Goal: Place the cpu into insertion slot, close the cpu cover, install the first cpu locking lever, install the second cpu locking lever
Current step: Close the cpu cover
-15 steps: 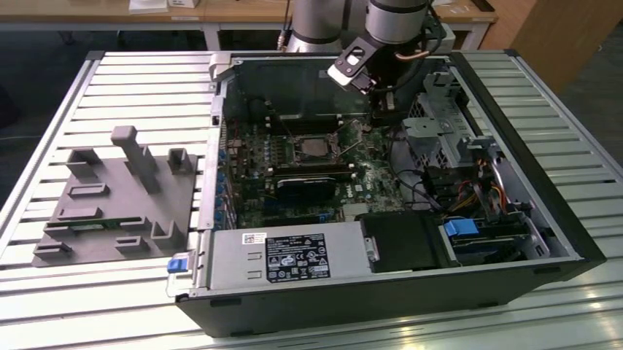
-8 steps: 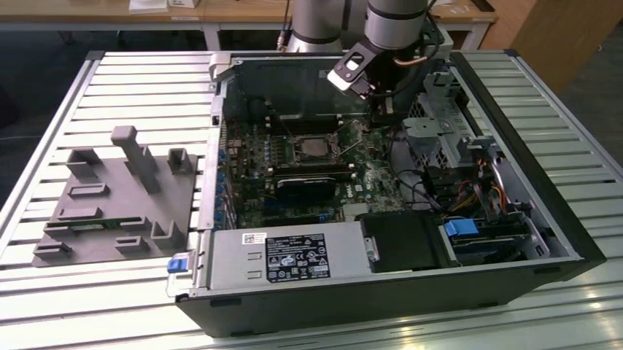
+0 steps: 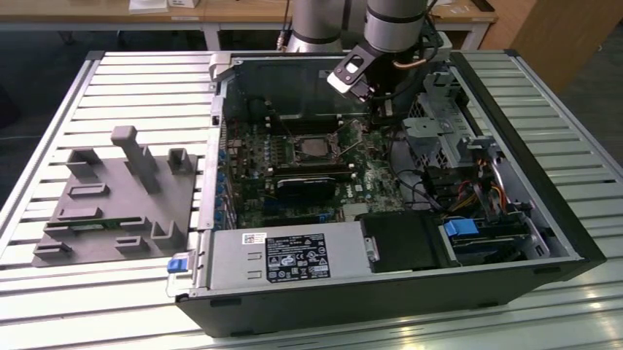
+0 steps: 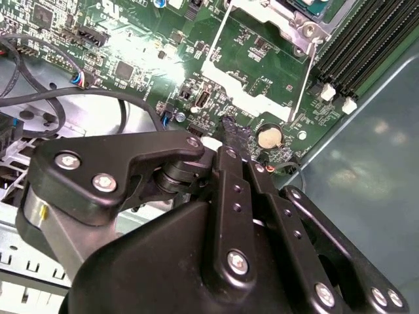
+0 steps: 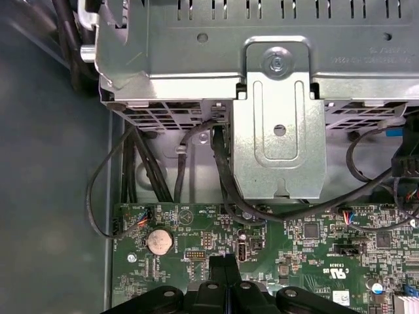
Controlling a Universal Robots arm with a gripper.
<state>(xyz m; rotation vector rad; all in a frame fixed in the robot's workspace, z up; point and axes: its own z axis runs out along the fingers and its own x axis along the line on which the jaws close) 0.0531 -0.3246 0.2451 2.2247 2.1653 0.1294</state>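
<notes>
Closest to the lens in both wrist views is the black gripper (image 4: 232, 131), its two fingers pressed together with only a thin seam between them and nothing held. In the exterior view the socket (image 3: 295, 149) lies on the green board inside an open computer case (image 3: 389, 310), and the chip (image 3: 314, 148) sits flat in it, pale silver face up. The arm comes down just beside the socket, on the exterior view's right of it. The cover (image 4: 245, 91), a thin silver frame, looks lifted off the socket and tilted, with green board showing through its square window; the closed fingertips are right at its free edge, though I cannot tell whether they touch. A coin battery (image 4: 267, 136) lies near the socket, just beside the fingertips. Farther from the socket than the battery, a silver metal bracket (image 5: 279, 144) stands over the board, with black cables (image 5: 222, 170) running under it. A grey power supply (image 3: 282, 255) sits well apart from the socket at the case's near wall.
</notes>
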